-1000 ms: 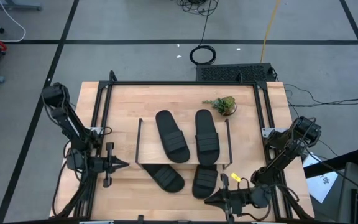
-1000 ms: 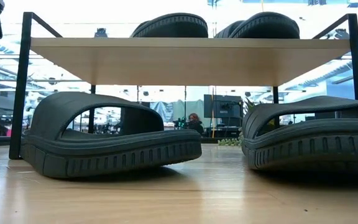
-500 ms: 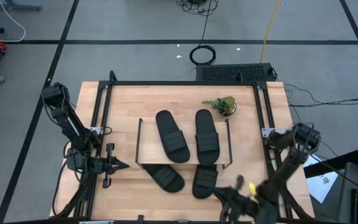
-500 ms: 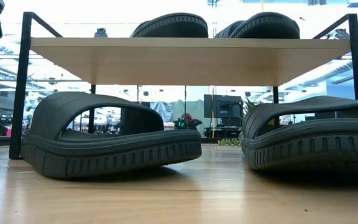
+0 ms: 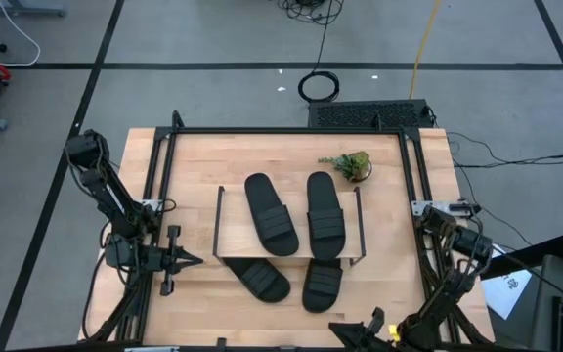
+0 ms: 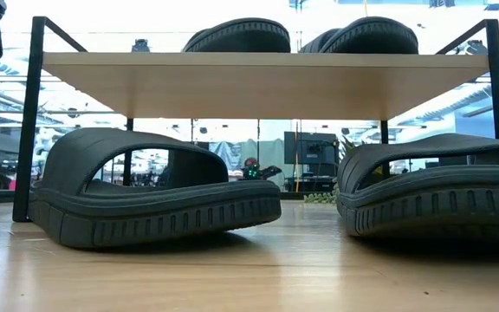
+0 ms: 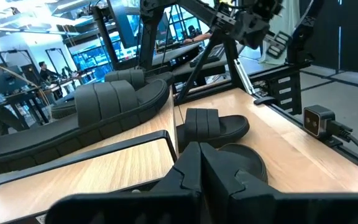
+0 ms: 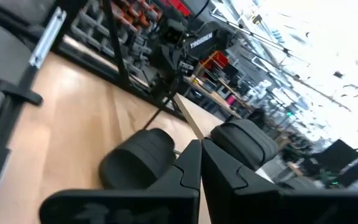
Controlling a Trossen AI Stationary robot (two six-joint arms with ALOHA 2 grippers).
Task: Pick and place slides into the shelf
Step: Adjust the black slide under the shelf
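The shelf (image 5: 225, 220) stands mid-table. Two black slides (image 5: 270, 225) (image 5: 325, 217) lie sole-down on its wooden top board (image 6: 258, 82). Two more slides (image 5: 262, 279) (image 5: 323, 286) rest on the table under it, sticking out past its near edge; the low view shows them (image 6: 145, 199) (image 6: 440, 195) beneath the board. My left gripper (image 5: 195, 258) is shut and level, left of the shelf, pointing at it. My right gripper (image 5: 333, 330) is shut at the table's near edge, right of the lower slides. Neither gripper holds anything.
A small green plant (image 5: 350, 164) sits at the table's far right. Black frame rails (image 5: 291, 131) run around the tabletop. A small camera box (image 7: 319, 119) sits at the near edge. Bare wood lies left and right of the shelf.
My right gripper has drawn back from beside the lower right slide toward the table's near edge, its wrist turning and rolling as the arm folded. It has stayed shut. The slides and the shelf have not moved.
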